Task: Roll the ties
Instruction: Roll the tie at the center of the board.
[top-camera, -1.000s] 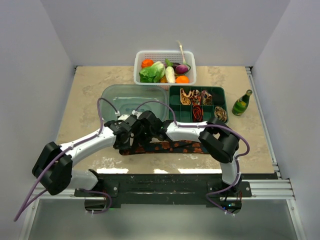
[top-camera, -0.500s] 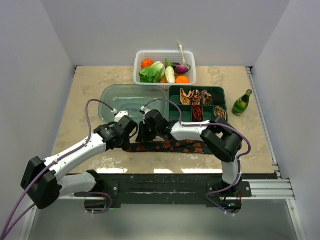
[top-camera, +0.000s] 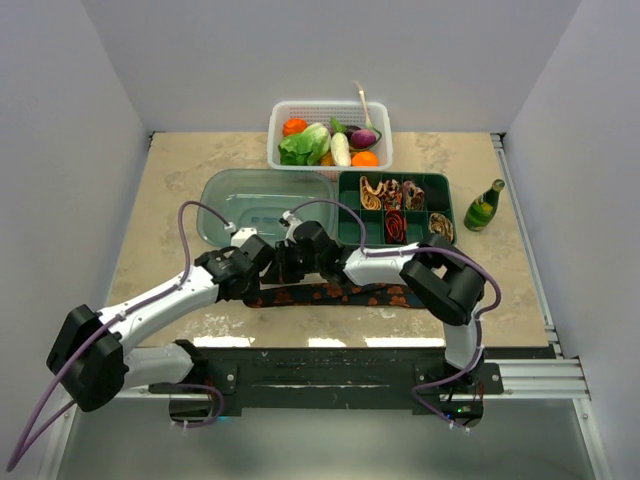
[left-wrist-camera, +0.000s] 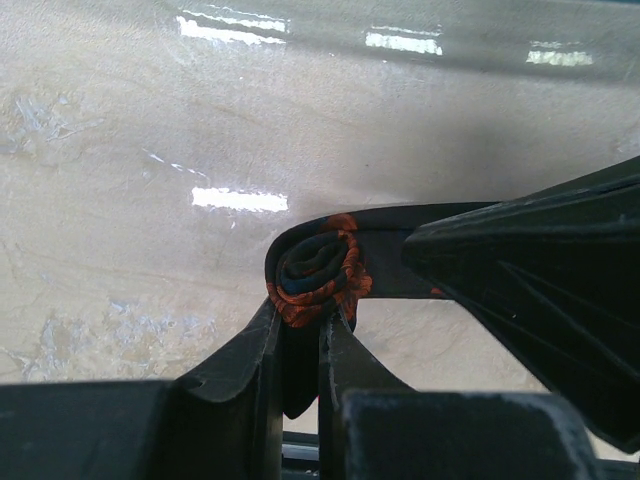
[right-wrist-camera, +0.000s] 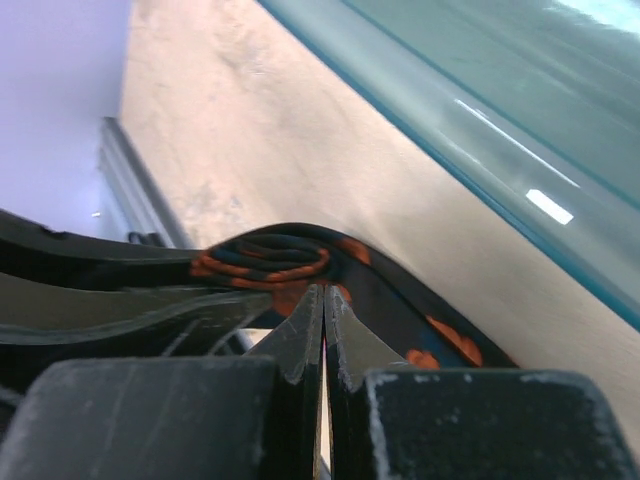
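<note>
A black tie (top-camera: 340, 293) with orange-red motifs is laid flat, left to right, along the near edge of a beige marbled desk (top-camera: 170, 170). Its left end is wound into a small coil (left-wrist-camera: 318, 268), stood on edge on the desk. Both arms are brought together at that end.

In the left wrist view, the left fingers (left-wrist-camera: 240, 365) are closed from below on a fold of the tie at the base of the coil, and dark fabric is pinched between them. The right fingers (right-wrist-camera: 300, 335) are pressed together, with only a thin slit left between them and their tips just to the right of the coil; whether any fabric is caught there cannot be told.

Behind the tie, a clear plastic tub (top-camera: 265, 195) is set beside a green divided tray (top-camera: 350, 225) in which rolled ties (top-camera: 397, 222) are kept. Farther back is a white basket (top-camera: 330, 108) of vegetables; a green bottle (top-camera: 485, 205) stands to the right of the tray.
</note>
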